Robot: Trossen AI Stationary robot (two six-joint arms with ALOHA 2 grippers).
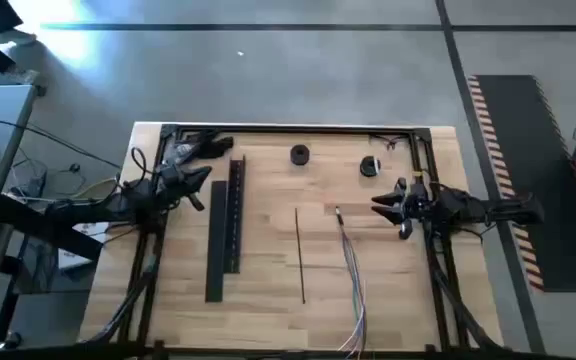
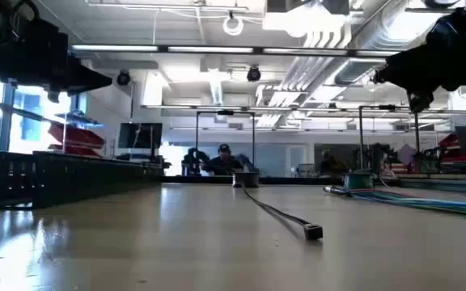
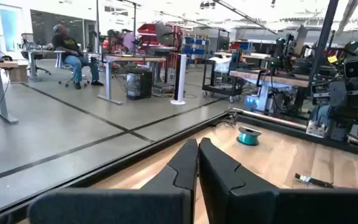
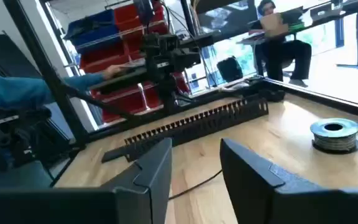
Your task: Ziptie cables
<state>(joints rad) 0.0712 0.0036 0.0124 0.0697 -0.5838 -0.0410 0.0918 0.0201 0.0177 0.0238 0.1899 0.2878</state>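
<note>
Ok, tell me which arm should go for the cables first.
Probably the right. The right gripper, fingers apart, hovers just beside the top end of the cables; the left gripper, shut, waits across the black channel.

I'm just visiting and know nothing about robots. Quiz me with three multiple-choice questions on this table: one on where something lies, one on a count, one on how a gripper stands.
1. Where does the bundle of cables lie on the table in the high view?
A. Right of the thin dark line, toward the right arm
B. Left of the black channel bar
C. Inside the channel bar

2. How many small round spools sit near the far edge?
A. None
B. Two
C. Five

3. How do the right gripper's fingers stand?
A. Shut on the cables
B. Open, holding nothing
C. Shut on a spool

Answers:
1. A, the pale wires run beside the line, on the side of the right arm.
2. B, one spool and another show in the high view.
3. B, the right wrist view shows a clear gap between the fingers; the left gripper is shut by contrast.
</note>
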